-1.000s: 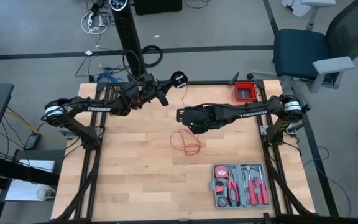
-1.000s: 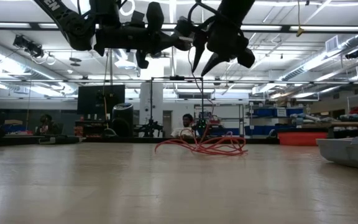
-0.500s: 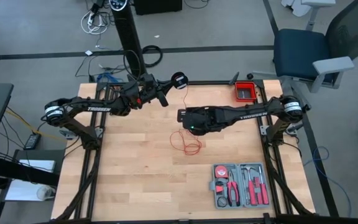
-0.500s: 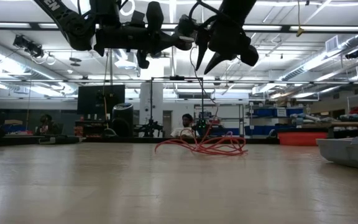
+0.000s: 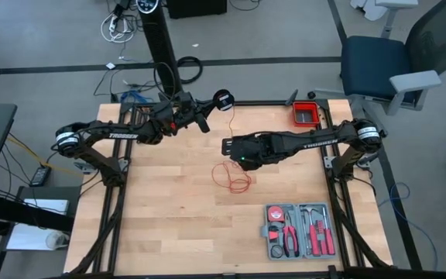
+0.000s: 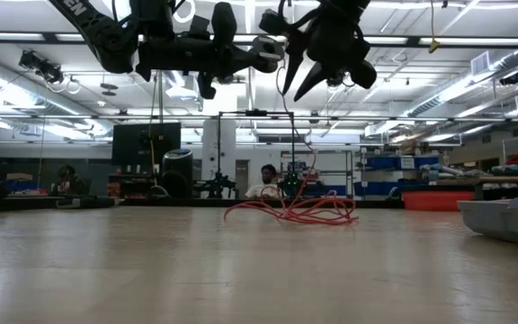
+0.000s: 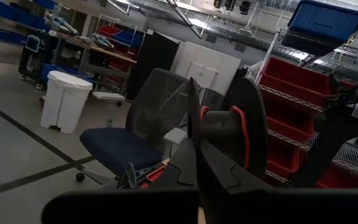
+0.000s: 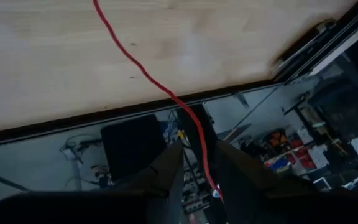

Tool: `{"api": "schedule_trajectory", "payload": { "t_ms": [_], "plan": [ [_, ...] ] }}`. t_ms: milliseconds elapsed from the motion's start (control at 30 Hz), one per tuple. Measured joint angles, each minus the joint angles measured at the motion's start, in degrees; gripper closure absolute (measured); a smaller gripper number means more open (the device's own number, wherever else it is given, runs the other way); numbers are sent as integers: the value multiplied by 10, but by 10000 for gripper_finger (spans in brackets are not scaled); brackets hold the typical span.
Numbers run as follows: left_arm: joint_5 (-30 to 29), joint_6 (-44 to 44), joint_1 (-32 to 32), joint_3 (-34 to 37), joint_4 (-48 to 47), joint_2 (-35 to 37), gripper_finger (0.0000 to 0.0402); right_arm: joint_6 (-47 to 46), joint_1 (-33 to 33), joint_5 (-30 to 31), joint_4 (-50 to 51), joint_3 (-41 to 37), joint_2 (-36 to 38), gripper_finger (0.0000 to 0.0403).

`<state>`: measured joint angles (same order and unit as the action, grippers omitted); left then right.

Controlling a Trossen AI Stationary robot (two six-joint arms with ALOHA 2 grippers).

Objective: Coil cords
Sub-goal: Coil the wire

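Observation:
The thin red cord lies as a loose pile (image 5: 235,177) (image 6: 290,211) on the wooden table. One strand (image 5: 230,124) rises from the pile to a black spool (image 5: 221,98) (image 7: 229,130) held above the table's far edge. My left gripper (image 5: 212,107) (image 7: 197,163) is shut on that spool. My right gripper (image 5: 225,146) (image 6: 297,92) (image 8: 197,150) hangs above the pile and slants down. It is open, with the strand (image 8: 191,121) running between its fingers. My left gripper pinches the rim of the spool's near flange (image 7: 193,115) between its two fingers, coming nearly level from the table's left. The spool is lifted clear, with red cord wound on its hub (image 7: 240,127). My right gripper's fingers (image 8: 169,163) stand on either side of the strand; whether they touch it I cannot tell.
A grey tool case (image 5: 299,230) (image 6: 506,220) with red-handled tools lies at the near right. A red bin (image 5: 306,115) sits at the far right corner. An office chair (image 5: 378,62) stands beyond the table. People sit far off in the room (image 6: 268,180).

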<state>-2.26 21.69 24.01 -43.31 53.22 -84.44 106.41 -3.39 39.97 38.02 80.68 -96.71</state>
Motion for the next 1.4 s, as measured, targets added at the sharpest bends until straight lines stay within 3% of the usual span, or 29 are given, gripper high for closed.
{"api": "schedule_trajectory", "payload": {
  "t_ms": [500,600,733,833,1033,1267,1400],
  "plan": [
    [7,12,0,0,9,0,401,63,45,-56,-28,0,-2,316],
    [7,15,0,0,12,0,401,64,51,-62,-37,0,-7,332],
    [15,14,0,0,12,0,401,68,51,-57,-77,0,-12,388],
    [16,1,0,0,12,0,401,61,50,-50,-104,0,-12,396],
    [15,-59,-4,1,26,0,401,-110,51,-44,-116,0,-5,400],
    [15,-111,-12,4,37,0,401,-443,73,-58,-151,0,2,401],
    [18,-113,-13,5,40,0,401,-567,83,-100,-162,0,9,402]
  ]
}}
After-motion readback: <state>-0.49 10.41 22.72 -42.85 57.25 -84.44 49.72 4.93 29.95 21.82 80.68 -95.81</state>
